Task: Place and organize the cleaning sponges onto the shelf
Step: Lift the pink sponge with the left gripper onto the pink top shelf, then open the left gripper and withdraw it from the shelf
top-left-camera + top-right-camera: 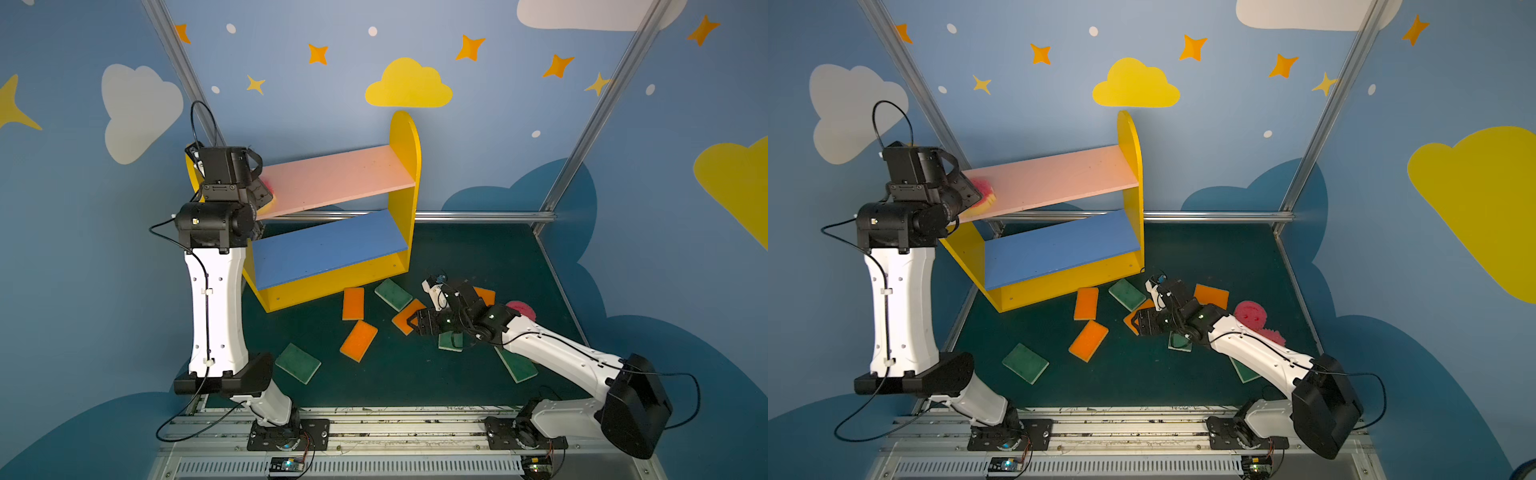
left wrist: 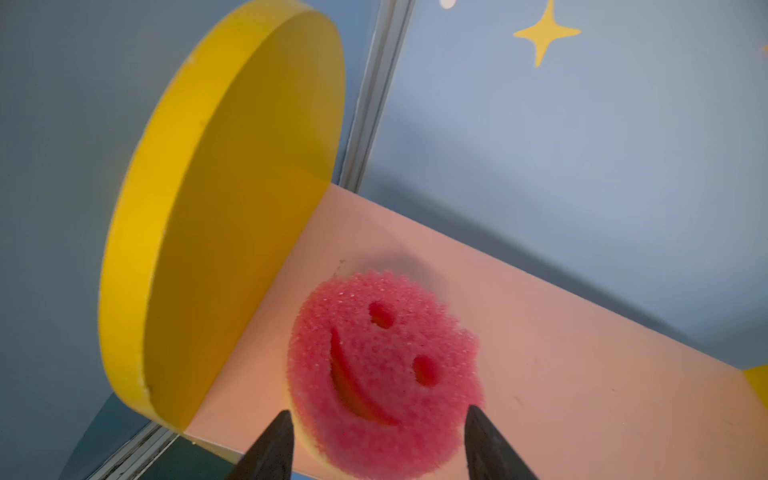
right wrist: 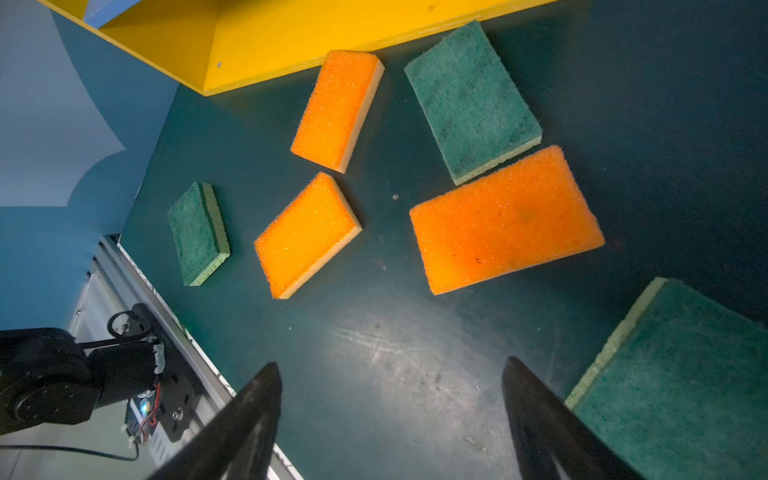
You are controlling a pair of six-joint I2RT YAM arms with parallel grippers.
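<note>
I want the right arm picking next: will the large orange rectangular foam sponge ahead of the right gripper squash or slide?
The large orange rectangular foam sponge looks porous, so it likely squashes under a pinch and weighs little. Lying flat on the dark green mat, it should not roll or tip. Its rough face probably resists slipping in the right gripper.

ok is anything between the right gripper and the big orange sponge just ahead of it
Nothing visible. In the right wrist view only bare mat lies between the open right gripper and the orange sponge; a green sponge lies off to the side.
</note>
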